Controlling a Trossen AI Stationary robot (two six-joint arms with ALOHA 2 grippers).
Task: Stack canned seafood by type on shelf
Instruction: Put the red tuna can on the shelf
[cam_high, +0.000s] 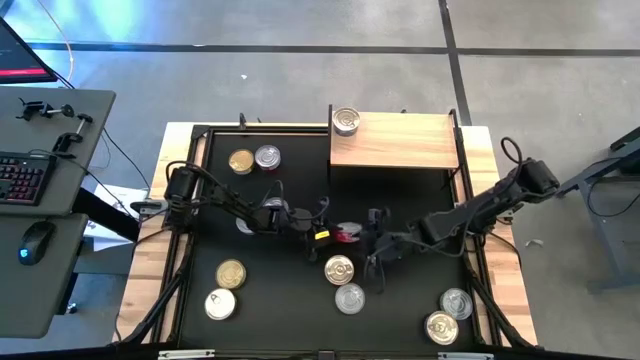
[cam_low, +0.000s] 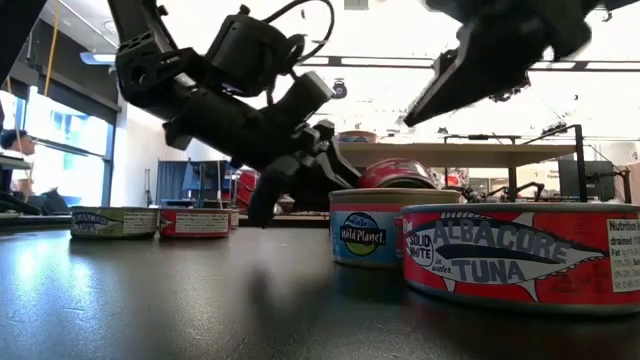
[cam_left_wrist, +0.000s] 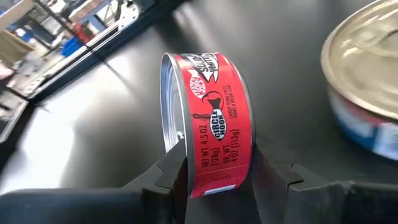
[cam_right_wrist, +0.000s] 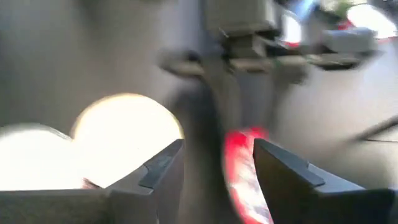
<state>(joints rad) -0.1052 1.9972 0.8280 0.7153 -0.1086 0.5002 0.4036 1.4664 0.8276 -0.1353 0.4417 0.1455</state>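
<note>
A red tin of canned seafood (cam_left_wrist: 208, 124) stands on its edge at the table's middle, with my left gripper (cam_left_wrist: 221, 171) shut on it. In the high view that gripper (cam_high: 325, 235) reaches in from the left. My right gripper (cam_right_wrist: 217, 168) is open just right of the tin (cam_high: 348, 234), nothing between its fingers; it hangs raised in the low view (cam_low: 440, 95). The light-wood shelf (cam_high: 400, 145) stands at the far side with one silver-topped tin (cam_high: 345, 122) on its left corner. My left gripper pinches the red tin across its two flat faces, one finger (cam_left_wrist: 177, 171) on the silver lid's lower rim (cam_left_wrist: 169, 134), the other (cam_left_wrist: 267, 171) on the opposite face. The fingers come slanting down from the table's left. The tin stands tilted on edge (cam_low: 395, 175); its lowest part is hidden.
Loose tins lie around: two at far left (cam_high: 254, 159), two at near left (cam_high: 226, 288), a gold one (cam_high: 339, 269) and a silver one (cam_high: 350, 298) just near of the grippers, two at near right (cam_high: 449, 314). A keyboard and mouse sit on a side desk (cam_high: 40, 200).
</note>
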